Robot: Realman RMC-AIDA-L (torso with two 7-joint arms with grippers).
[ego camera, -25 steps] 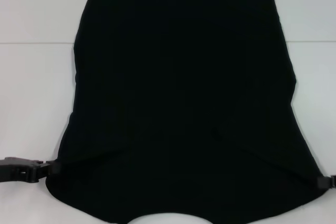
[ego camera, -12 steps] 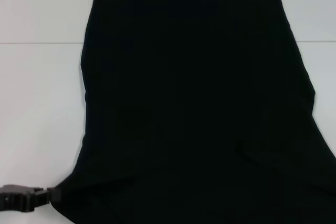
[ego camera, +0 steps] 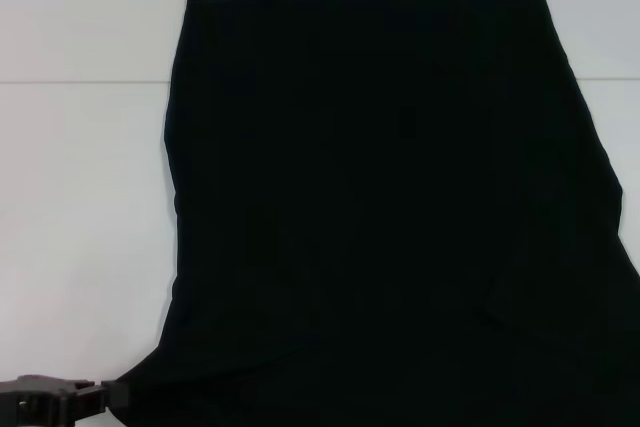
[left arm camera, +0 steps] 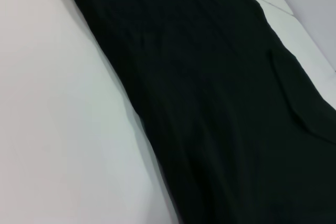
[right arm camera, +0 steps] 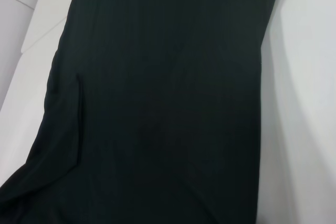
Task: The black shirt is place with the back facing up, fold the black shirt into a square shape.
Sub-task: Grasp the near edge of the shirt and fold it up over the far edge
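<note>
The black shirt [ego camera: 390,207] fills most of the head view, plain side up, with its far edge lying flat on the white table [ego camera: 80,197]. Its near part stretches toward the camera and runs off the bottom and right of the picture. My left gripper [ego camera: 104,394] sits at the bottom left corner, shut on the shirt's near left corner, which is drawn taut to it. The right gripper is out of view. The left wrist view shows only the black shirt [left arm camera: 220,103] over the table, and the right wrist view shows the black shirt [right arm camera: 168,103] spread over the table with a long fold.
A seam line [ego camera: 80,81] crosses the white table behind the shirt's left side. Bare table shows to the left of the shirt and along the far edge.
The shirt's near edge has come toward the camera, filling more of the view. My left gripper has dropped lower in the picture, and the right gripper has left the frame.
</note>
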